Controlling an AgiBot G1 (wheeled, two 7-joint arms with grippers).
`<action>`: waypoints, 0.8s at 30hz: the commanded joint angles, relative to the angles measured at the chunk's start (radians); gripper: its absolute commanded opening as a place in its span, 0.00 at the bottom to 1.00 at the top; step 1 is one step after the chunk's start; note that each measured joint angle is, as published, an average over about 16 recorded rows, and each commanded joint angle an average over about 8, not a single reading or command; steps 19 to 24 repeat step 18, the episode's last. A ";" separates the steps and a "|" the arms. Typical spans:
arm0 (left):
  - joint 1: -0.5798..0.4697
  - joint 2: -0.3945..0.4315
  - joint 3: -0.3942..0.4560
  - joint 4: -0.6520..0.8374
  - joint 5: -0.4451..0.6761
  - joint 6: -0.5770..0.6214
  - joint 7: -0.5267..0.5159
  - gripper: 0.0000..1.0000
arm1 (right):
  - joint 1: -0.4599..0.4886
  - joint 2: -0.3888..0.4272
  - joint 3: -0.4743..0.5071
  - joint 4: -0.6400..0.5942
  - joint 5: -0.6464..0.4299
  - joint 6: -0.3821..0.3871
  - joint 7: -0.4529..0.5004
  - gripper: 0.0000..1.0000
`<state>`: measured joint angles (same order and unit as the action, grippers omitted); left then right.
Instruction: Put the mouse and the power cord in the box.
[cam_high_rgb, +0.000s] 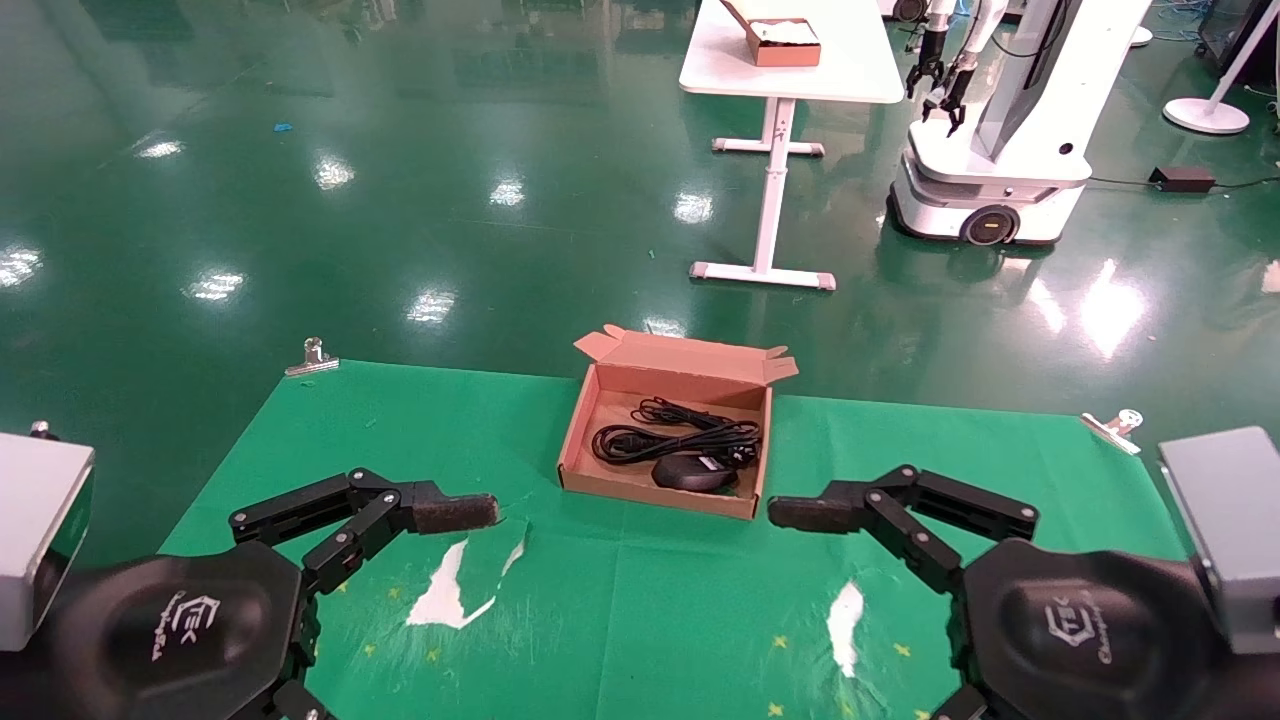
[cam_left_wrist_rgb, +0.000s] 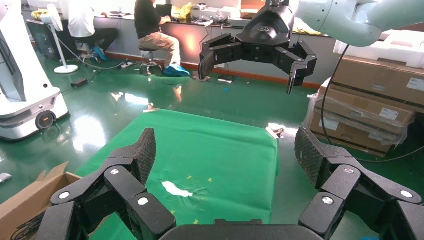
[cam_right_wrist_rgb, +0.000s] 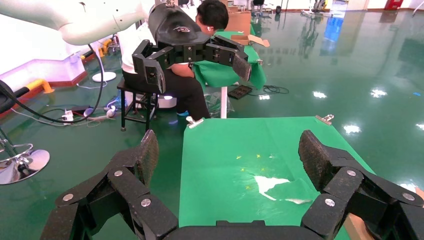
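Now, table (cam_high_rgb: 650, 620): covered in green cloth with torn white patches.
Box (cam_high_rgb: 592, 432): open at the far middle of the cloth, flap up.
Left gripper (cam_left_wrist_rgb: 225, 165): hovering near the box's left side, fingers spread wide, holding nothing.
Right gripper (cam_right_wrist_rgb: 227, 160): near the box's right side, equally wide open, empty.
Power cord (cam_high_rgb: 670, 435): coiled inside the box.
Mouse (cam_high_rgb: 693, 472): inside the box, at the near wall, touching the cord.

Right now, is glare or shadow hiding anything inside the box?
Head view: ceiling-light glare sits on the glossy floor, not in the box; the mouse and power cord read clearly against brown card. Wrist views: both show mostly floor, room and gripper, with only a corner of the box.
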<state>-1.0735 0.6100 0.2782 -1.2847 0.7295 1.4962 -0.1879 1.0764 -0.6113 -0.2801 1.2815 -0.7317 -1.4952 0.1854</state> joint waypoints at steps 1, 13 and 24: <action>0.000 0.000 0.000 0.000 0.000 0.000 0.000 1.00 | 0.000 0.000 0.000 0.000 0.000 0.000 0.000 1.00; -0.001 0.001 0.001 0.001 0.001 -0.001 0.000 1.00 | 0.001 -0.001 -0.001 -0.001 -0.001 0.001 -0.001 1.00; -0.001 0.001 0.001 0.001 0.001 -0.001 0.000 1.00 | 0.001 -0.001 -0.001 -0.001 -0.001 0.001 -0.001 1.00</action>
